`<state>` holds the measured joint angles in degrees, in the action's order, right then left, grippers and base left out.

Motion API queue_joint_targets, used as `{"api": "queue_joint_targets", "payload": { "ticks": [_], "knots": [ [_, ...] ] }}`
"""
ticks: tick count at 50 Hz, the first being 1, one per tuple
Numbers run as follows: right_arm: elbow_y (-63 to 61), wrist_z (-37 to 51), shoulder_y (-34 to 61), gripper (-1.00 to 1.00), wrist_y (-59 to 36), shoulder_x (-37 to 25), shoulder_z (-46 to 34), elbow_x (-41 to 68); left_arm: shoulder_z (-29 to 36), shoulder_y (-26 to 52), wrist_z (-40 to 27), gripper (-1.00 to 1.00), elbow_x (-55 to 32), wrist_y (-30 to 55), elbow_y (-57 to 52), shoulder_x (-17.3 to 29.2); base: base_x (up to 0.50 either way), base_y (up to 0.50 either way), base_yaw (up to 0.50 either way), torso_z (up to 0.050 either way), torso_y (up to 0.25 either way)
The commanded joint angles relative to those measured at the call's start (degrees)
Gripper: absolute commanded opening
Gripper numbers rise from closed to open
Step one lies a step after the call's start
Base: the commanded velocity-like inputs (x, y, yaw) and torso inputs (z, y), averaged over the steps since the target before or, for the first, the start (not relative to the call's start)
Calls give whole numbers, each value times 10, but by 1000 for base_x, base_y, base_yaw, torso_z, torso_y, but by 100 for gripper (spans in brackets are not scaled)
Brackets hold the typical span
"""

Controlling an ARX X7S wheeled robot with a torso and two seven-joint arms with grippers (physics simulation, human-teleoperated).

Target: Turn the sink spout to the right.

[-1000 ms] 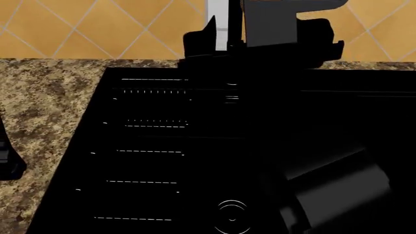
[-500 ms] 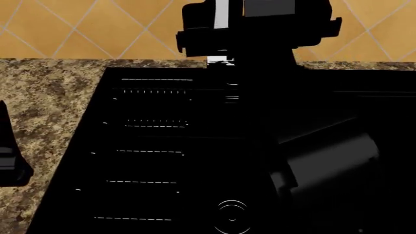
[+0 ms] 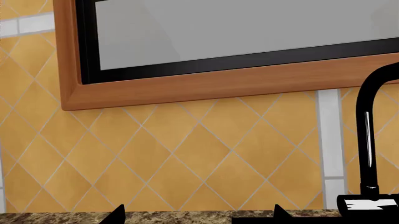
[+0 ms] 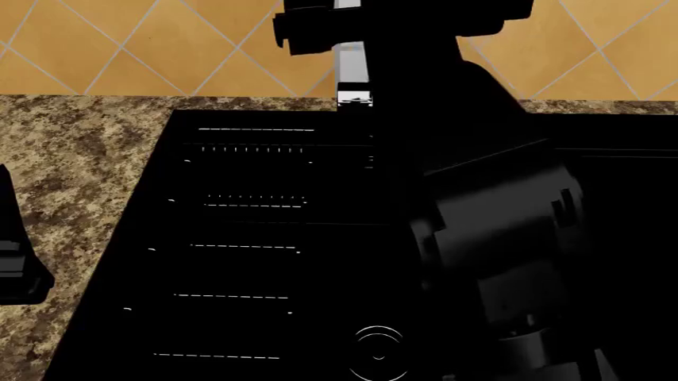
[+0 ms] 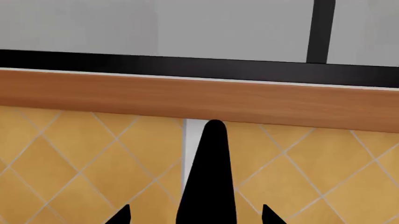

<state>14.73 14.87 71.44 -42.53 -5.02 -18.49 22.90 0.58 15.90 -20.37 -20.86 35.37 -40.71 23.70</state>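
The sink spout [image 3: 366, 140] is a slim black pipe rising from a chrome base [image 3: 371, 204], which also shows in the head view [image 4: 355, 98]. In the head view my right gripper [image 4: 382, 24] hides the pipe. In the right wrist view the spout [image 5: 209, 177] stands as a black tapered shape between the spread fingertips of my right gripper [image 5: 194, 215], jaws open around it. The black sink [image 4: 244, 222] fills the counter. My left gripper [image 3: 198, 215] is open and empty, well to the side of the spout; it shows at the left edge of the head view [image 4: 16, 262].
A speckled granite counter [image 4: 75, 159] surrounds the sink. An orange tiled backsplash [image 3: 187, 149] rises behind it, with a wood-framed window [image 3: 206, 86] above. The round drain [image 4: 379, 349] lies at the near side of the basin. My right arm [image 4: 498, 238] crosses over the basin.
My right gripper has moved up the backsplash and slightly left, toward the top of the head view, and the arm has swung with it. The left gripper has crept slightly right, further into view, at the left edge.
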Motion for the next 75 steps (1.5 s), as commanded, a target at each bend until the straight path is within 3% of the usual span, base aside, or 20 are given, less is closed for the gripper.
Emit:
{"api": "queue_joint_targets", "payload": {
  "ticks": [1,75],
  "knots": [
    [57,-9,23,100,41,4,-11,-9,-1,-1,-2,100,-2,-1,0,1,0,0,0,0,0],
    [38,40,26,100,27,-64,-8,-2,5,3,-14,100,-14,5,5,8,0,0,0,0,0]
  ]
}}
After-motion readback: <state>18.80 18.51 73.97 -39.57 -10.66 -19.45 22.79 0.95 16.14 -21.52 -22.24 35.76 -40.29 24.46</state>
